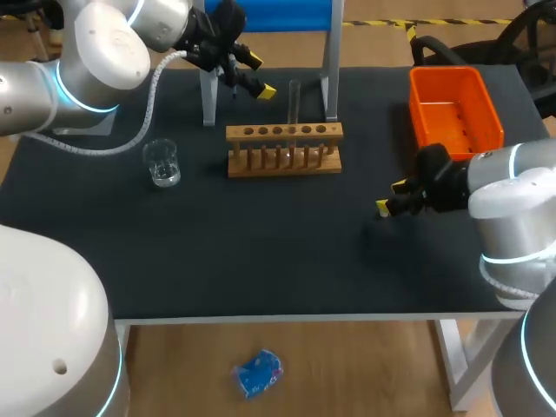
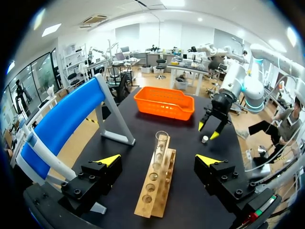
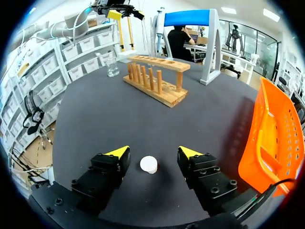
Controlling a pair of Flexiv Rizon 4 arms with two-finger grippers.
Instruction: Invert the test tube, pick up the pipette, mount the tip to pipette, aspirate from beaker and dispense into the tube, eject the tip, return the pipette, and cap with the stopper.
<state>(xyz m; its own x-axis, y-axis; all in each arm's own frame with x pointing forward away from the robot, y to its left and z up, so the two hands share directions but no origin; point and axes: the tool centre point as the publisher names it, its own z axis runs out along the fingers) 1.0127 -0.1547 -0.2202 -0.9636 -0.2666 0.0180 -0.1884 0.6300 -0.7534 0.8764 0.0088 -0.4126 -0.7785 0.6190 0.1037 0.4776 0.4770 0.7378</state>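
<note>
A small white stopper (image 3: 148, 164) lies on the black table between the fingers of my right gripper (image 3: 154, 153), with a gap on each side, so the gripper is open. The left wrist view shows the same stopper (image 2: 205, 139) under the right gripper (image 2: 209, 130). A clear test tube (image 1: 294, 102) stands upright in the wooden rack (image 1: 284, 149). My left gripper (image 1: 259, 76) is open and empty, above the table's far side, behind the rack (image 2: 155, 188) and level with the tube (image 2: 161, 145). A glass beaker (image 1: 162, 163) stands left of the rack.
An orange basket (image 1: 456, 109) sits at the far right, just behind my right gripper (image 1: 387, 198). A blue-topped stand (image 2: 66, 119) with white legs rises behind the rack at the back edge. Bare black table lies in front of the rack.
</note>
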